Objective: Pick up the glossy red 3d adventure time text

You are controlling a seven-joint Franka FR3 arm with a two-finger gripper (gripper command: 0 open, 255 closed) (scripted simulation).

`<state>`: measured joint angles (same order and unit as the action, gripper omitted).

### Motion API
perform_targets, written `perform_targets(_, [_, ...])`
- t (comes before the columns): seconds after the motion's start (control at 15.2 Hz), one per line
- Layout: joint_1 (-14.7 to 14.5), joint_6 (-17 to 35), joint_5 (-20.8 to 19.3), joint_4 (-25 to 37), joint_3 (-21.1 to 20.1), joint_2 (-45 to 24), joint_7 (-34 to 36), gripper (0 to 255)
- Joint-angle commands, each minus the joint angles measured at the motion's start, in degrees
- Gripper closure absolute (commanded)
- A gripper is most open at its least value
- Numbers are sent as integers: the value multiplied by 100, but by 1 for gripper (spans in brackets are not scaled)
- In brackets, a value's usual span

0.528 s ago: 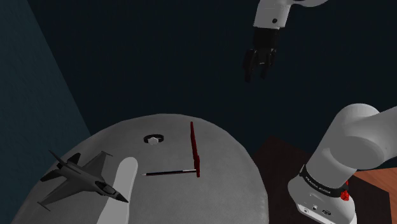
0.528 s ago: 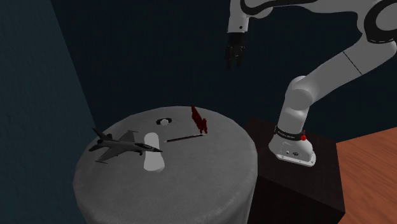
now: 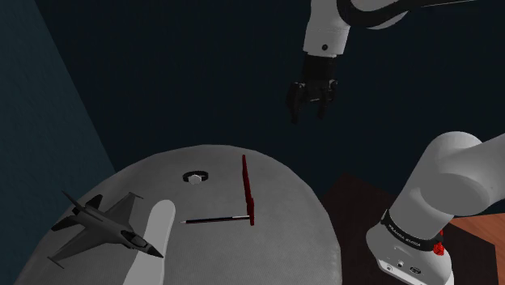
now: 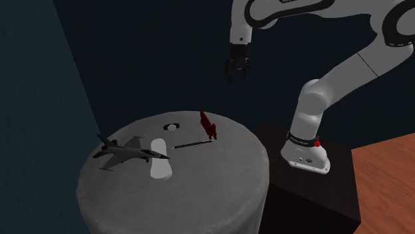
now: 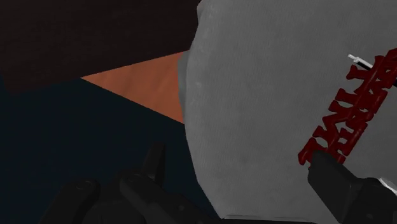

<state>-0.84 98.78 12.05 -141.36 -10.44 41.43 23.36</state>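
- End effector point(image 3: 308, 112) hangs high, fingers spread, nothing held, seemingly readied to straddle.
- Red text point(image 3: 247, 190) stands on edge on the bench point(image 3: 283, 235), seven o'clock from it, well apart; a thin profile suits pinching.

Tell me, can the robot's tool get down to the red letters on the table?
Probably yes. The tool hangs open high above the red 3D text, and nothing stands between them; the black pen lies low beside it.

The white arm point(image 3: 449, 182) arcs high overhead, wrist bent so the black gripper point(image 3: 306, 112) hangs in mid-air pointing downward. Its fingers point(image 5: 154, 167) stand spread apart, clasping nothing.
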Motion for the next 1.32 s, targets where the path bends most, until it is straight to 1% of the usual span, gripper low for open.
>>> perform_targets(0.0, [-27, 228, 178, -78, -346, -97, 534, 0])
perform_targets(0.26, [-12, 735, 430, -42, -1024, -546, 1525, 0])
perform_targets(0.53, [99, 1259, 521, 165, -1712, -1194, 2545, 0])
perform_targets(0.73, [250, 1645, 424, 424, -2229, -1803, 3361, 0])
perform_targets(0.92, [451, 1997, 139, 758, -2735, -2505, 4241, 0])
perform_targets(1.25, [465, 2422, 73, 525, -2828, -2717, 4301, 0])
